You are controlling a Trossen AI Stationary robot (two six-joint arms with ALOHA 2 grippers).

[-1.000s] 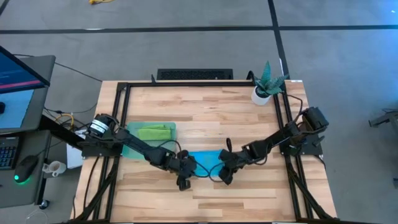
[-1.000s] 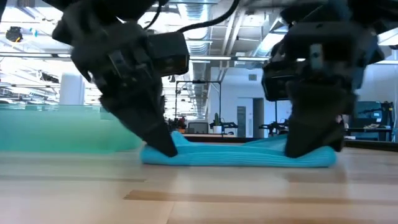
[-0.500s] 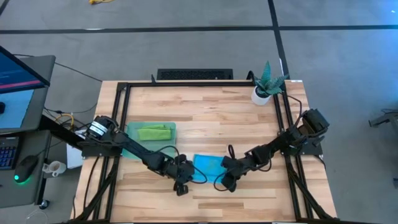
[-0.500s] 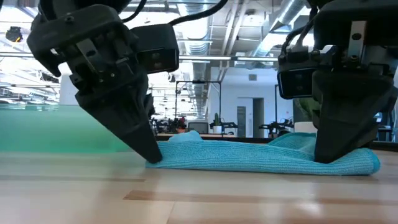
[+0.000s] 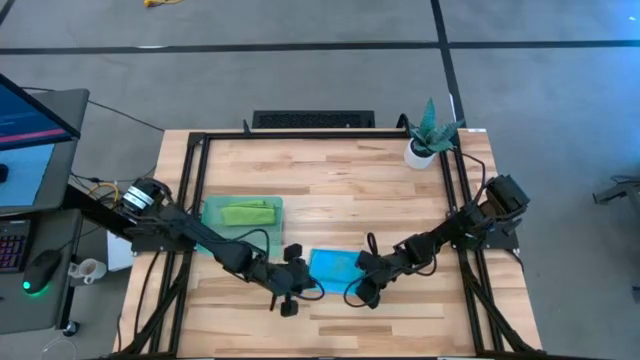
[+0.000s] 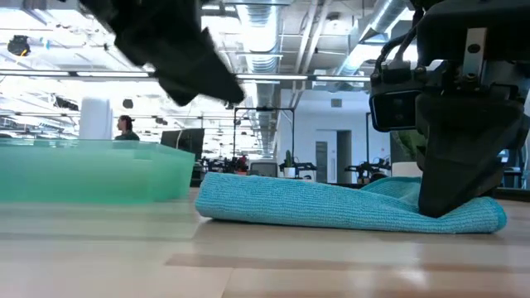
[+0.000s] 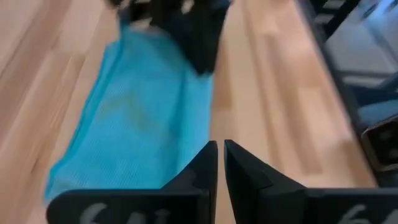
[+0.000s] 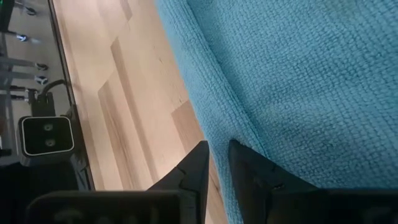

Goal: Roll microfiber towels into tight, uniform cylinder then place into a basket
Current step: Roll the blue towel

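The sky blue towel [image 5: 333, 265] lies flat, in folds, on the wooden table near its front edge, also seen in the low view [image 6: 331, 205]. My right gripper [image 5: 362, 292] is shut on the towel's near right end. My left gripper [image 5: 288, 302] hangs shut above the table by the towel's left end, clear of it [image 6: 207, 70] and holding nothing [image 7: 221, 163]. The lime green towel [image 5: 245, 212] lies inside the teal basket [image 5: 276, 203] at the left. My right gripper has the blue towel's edge [image 8: 239, 134] pinched between its two fingers, at the towel's right end [image 6: 476, 213]. The fingers come from above, slanting down from the right. The towel lies slack on the table; whether they hold one layer or several I cannot tell.
The basket [image 6: 83, 170] stands left of the blue towel and farther back. A potted plant [image 5: 428, 135] stands at the far right corner. Black frame rails run along the table's sides. Bare wood lies between the towel and the far edge.
Both grippers first drew the blue towel toward the table's near edge, and it slid along and spread wider. My left gripper then rose off the towel's left end, still shut, and swung a little toward the near left. My right gripper stayed on the towel.
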